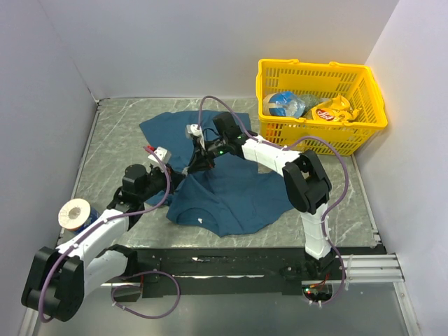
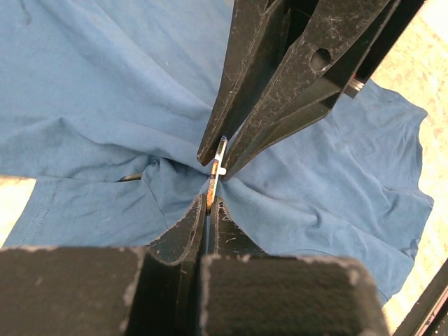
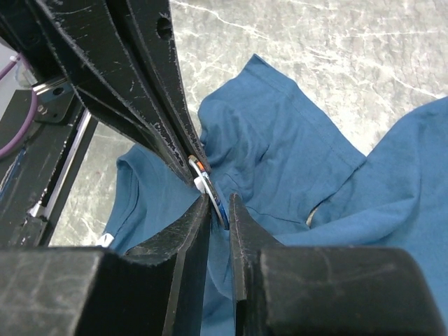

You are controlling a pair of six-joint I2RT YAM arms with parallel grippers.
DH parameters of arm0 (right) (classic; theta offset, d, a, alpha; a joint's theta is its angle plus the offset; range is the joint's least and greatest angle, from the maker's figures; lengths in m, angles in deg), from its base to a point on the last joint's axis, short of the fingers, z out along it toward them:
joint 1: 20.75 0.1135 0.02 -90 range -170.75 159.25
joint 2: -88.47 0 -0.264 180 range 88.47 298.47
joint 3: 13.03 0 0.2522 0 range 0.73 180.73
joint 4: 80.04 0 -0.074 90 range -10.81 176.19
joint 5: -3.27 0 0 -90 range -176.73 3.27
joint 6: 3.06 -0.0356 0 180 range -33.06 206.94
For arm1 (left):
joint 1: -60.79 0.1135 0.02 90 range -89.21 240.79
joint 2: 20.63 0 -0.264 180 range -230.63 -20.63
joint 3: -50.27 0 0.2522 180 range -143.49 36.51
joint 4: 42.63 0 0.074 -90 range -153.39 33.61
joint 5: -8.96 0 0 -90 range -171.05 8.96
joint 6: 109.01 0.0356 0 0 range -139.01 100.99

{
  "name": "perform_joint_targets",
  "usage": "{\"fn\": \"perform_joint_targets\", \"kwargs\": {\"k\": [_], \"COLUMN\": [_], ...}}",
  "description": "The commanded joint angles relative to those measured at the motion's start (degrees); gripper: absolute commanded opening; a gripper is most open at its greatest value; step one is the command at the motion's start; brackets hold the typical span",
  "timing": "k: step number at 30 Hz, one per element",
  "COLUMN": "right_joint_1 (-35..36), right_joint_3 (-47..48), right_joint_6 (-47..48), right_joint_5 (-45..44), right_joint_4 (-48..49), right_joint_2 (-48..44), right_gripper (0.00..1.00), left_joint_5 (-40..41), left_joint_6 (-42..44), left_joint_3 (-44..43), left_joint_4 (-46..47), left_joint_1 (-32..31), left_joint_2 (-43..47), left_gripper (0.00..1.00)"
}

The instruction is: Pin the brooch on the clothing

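Note:
The clothing (image 1: pixel 238 192) is a teal-blue T-shirt lying crumpled on the marble table, with its white neck label (image 1: pixel 201 221) near the front. Both grippers meet over its left part, where the fabric bunches up. In the left wrist view the brooch (image 2: pixel 212 183) shows edge-on as a thin orange-brown and gold sliver. My left gripper (image 2: pixel 208 204) is shut on its near end, and my right gripper (image 2: pixel 220 155) pinches its far end from the right. In the right wrist view the brooch (image 3: pixel 210 187) sits between the tips of my right gripper (image 3: pixel 220 208), with shirt fabric beside it. The top view barely shows the brooch.
A yellow basket (image 1: pixel 315 64) holding snack packets stands at the back right. A roll of tape (image 1: pixel 73 212) lies by the left arm. White walls close the table at the left, back and right. A black rail (image 1: pixel 231 262) runs along the front.

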State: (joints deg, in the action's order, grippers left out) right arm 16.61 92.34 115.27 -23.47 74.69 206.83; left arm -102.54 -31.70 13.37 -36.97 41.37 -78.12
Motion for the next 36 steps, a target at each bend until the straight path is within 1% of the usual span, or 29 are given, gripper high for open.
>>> {"fn": "perform_joint_targets", "kwargs": {"k": [1,13,17,19,25,29,36], "right_joint_1": [2.0,1.8,1.8,1.8,1.8,1.8,1.7], "right_joint_3": [2.3,0.0,-1.5,-2.4,-3.5,-5.0,-5.6], "right_joint_6": [-1.3,-7.3,-9.4,-10.2,-12.0,-12.8,-13.0], "right_joint_5": [-6.8,-11.9,-13.2,-13.9,-15.0,-15.4,-16.3], "right_joint_4": [3.5,9.2,11.2,14.0,16.3,18.7,19.2], "right_joint_2": [-0.2,-2.3,-3.3,-3.8,-4.2,-4.8,-5.0], "right_gripper": [0.21,0.22,0.26,0.29,0.32,0.35,0.39], "left_joint_5": [-5.8,-2.4,-1.1,-0.7,0.7,3.3,6.6], "left_joint_6": [-0.6,-0.8,-1.5,-1.9,-3.0,-3.0,-3.7], "left_joint_3": [-4.2,-2.9,-2.7,-2.5,-1.5,-0.8,-0.2], "left_joint_4": [5.9,3.5,2.4,2.1,2.0,1.8,1.1], "left_joint_1": [-2.6,-3.0,-3.0,-3.0,-3.1,-3.0,-3.0], "left_joint_2": [2.6,6.2,6.8,6.8,7.0,8.0,10.0], "left_gripper": [0.01,0.01,0.01,0.01,0.01,0.01,0.01]}}
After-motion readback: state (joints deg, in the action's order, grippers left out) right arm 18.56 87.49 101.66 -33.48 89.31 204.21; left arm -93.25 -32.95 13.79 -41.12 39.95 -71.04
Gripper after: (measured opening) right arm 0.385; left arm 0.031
